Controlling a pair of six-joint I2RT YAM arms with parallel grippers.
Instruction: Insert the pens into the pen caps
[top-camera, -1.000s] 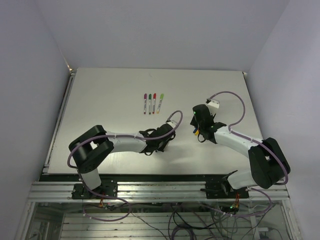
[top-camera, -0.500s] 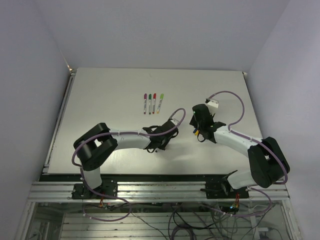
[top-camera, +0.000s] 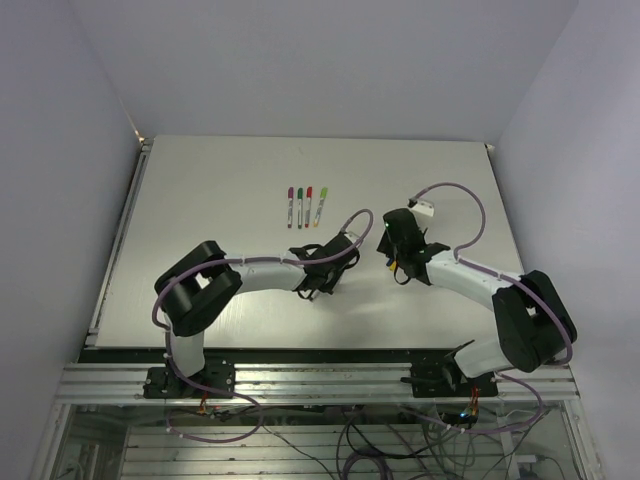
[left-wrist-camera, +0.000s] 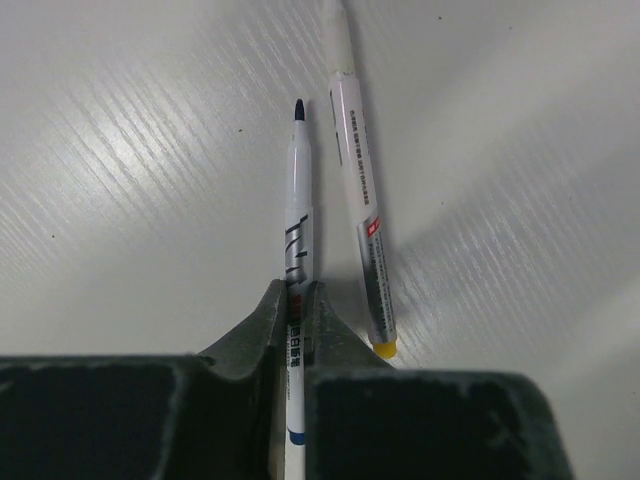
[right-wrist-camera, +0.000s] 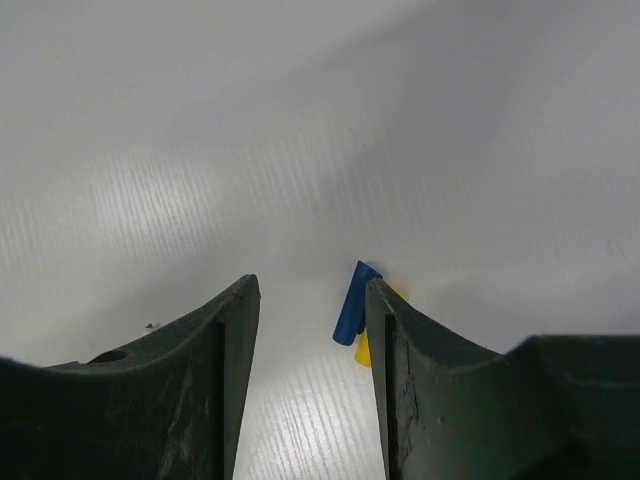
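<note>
Left gripper (left-wrist-camera: 295, 300) was pinched tight on blue pen (left-wrist-camera: 297, 200) near table (top-camera: 200, 200) centre, tip sticking out, likely for capping, yellow pen (left-wrist-camera: 360, 220) just beside; right gripper (right-wrist-camera: 310, 300) stood part-open, empty, by blue cap (right-wrist-camera: 352, 302).

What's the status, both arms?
Left fingers shut on thin white dark-tipped pen. Right fingers open, empty; stubby blue plastic cap beside one finger. White yellow-ended pen lies alongside held pen, not touching.

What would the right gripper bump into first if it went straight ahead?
Probably the blue cap, just ahead of the right gripper beside a yellow cap; beyond it only table. Depth is unclear.
</note>
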